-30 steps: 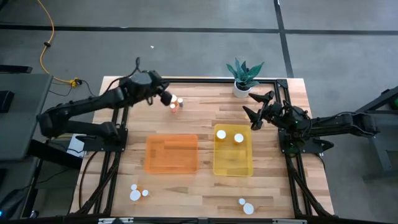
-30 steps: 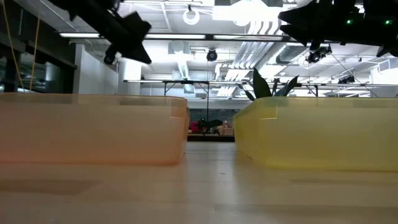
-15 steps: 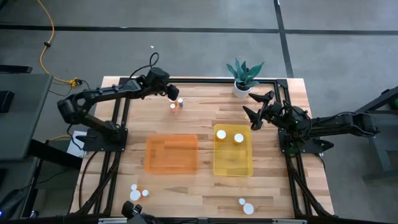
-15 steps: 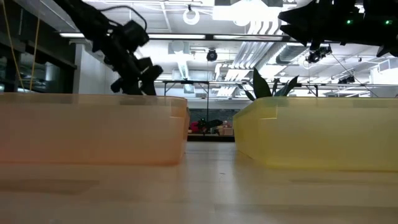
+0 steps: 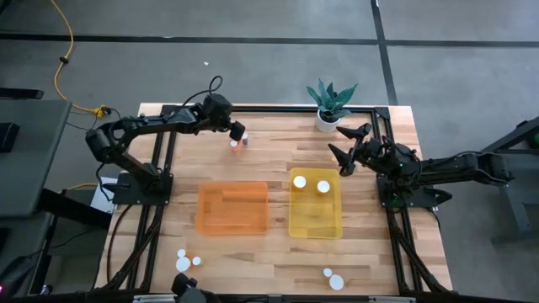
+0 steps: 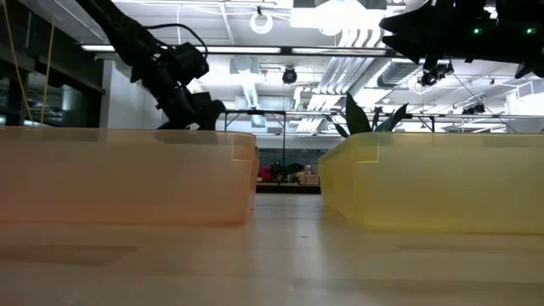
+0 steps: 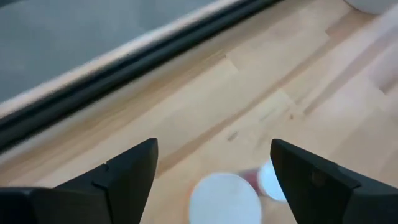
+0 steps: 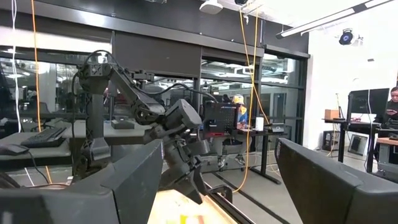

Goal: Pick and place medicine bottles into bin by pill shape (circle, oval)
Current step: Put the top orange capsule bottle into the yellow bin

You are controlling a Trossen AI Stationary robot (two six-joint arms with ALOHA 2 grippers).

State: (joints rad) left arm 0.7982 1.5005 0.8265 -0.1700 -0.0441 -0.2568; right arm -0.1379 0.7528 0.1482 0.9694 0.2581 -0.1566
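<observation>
Three medicine bottles (image 5: 234, 145) (image 5: 245, 140), amber with white caps, stand close together on the wood at the table's far left-centre. My left gripper (image 5: 238, 133) hangs open just above them. In its wrist view one white cap (image 7: 225, 198) shows between its spread fingers and another cap (image 7: 271, 180) beside it, neither touched. Two more bottles (image 5: 300, 181) (image 5: 323, 187) stand in the far end of the yellow bin (image 5: 316, 220). The orange bin (image 5: 232, 209) holds none. My right gripper (image 5: 345, 145) waits open above the table's far right.
Loose bottles stand near the front edge, some at the left (image 5: 183, 263) and two at the right (image 5: 337, 282). A white pot with a green plant (image 5: 328, 108) stands at the far edge. A black frame rail (image 7: 124, 59) runs along that edge behind the left gripper.
My left gripper has come down from high above the table toward the three bottles at the far left-centre, shifting a little toward the right, and has opened. The bottles and my right arm have kept still.
</observation>
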